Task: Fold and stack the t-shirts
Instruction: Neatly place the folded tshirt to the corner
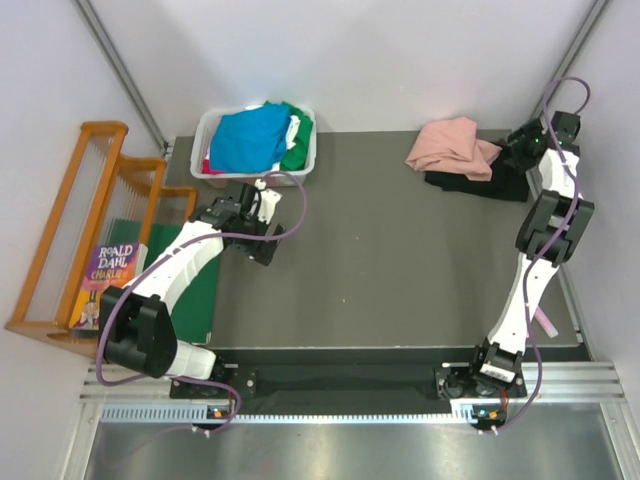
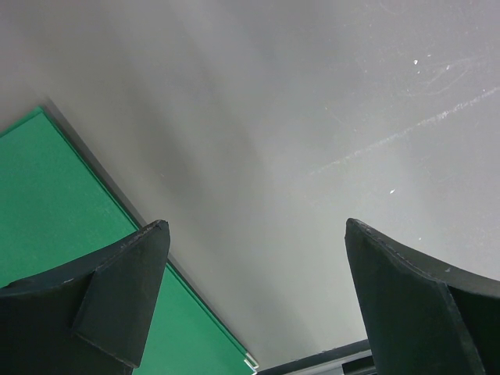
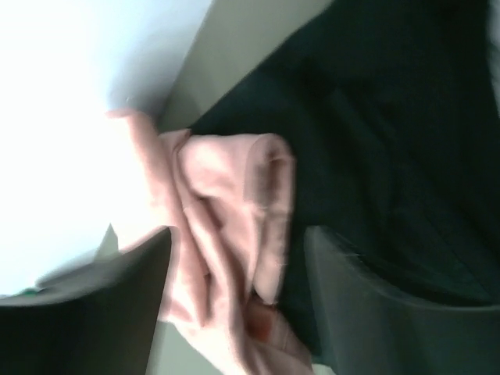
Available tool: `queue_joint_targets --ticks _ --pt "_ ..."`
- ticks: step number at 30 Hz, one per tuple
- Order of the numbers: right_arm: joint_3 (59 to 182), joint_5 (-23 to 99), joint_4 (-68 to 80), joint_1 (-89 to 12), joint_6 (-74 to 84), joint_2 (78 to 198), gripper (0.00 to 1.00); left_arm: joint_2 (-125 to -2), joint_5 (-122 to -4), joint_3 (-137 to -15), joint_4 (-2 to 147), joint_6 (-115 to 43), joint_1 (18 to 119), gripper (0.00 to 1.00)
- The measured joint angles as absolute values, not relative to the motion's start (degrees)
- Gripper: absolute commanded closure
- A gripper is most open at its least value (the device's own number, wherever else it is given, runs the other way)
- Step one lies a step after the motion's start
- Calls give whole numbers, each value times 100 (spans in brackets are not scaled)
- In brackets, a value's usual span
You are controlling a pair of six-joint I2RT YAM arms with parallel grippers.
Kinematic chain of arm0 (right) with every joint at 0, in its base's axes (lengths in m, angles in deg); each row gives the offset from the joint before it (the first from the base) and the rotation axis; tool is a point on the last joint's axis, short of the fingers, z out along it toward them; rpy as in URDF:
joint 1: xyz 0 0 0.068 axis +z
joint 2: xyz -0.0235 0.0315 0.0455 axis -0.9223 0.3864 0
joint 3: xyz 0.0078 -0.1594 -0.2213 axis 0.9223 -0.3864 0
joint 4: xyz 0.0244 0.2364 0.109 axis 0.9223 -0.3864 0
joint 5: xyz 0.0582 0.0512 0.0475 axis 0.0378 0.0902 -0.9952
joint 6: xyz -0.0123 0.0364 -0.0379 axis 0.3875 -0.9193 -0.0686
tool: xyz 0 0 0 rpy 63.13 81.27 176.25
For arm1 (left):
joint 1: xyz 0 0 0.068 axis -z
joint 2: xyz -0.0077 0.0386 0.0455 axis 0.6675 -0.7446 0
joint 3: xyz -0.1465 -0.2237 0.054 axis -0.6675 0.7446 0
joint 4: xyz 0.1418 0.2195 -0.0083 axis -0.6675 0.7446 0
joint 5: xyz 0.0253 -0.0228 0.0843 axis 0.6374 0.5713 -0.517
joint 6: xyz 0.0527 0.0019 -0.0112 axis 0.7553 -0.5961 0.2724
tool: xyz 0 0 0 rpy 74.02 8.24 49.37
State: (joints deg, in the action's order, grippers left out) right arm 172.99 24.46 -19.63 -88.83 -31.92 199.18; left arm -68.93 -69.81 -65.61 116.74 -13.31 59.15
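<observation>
A crumpled dusty-pink t-shirt (image 1: 452,146) lies on top of a black t-shirt (image 1: 470,182) at the table's back right. My right gripper (image 1: 508,158) hovers at their right edge. In the right wrist view its jaws (image 3: 238,234) stand open, with the pink t-shirt (image 3: 219,203) lying loose between the fingers and the black t-shirt (image 3: 375,141) beside it. A white basket (image 1: 215,125) at the back left holds bright blue (image 1: 250,138), green (image 1: 298,142) and red (image 1: 207,165) t-shirts. My left gripper (image 1: 262,242) hangs open and empty (image 2: 256,223) over the bare grey table (image 2: 273,117).
A dark-green board (image 1: 205,290) (image 2: 55,203) lies along the table's left edge under my left arm. Left of it stands a wooden rack (image 1: 70,230) with a book (image 1: 108,275). White walls close in the back and both sides.
</observation>
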Motion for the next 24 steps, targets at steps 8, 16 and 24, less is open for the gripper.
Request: queue_joint_targets --ticks 8,16,24 --pt "18136 1753 -1819 -8597 -3341 20267 40 -6891 -6981 -6561 11680 -1333 5915 2" --pt "18130 1397 -1563 -8199 -3345 20374 45 -6891 -6981 -6561 11678 -1333 5915 2" --pt "17769 1384 -1480 -8199 -3312 20475 40 -6891 -6984 -6561 11678 -1331 5915 2"
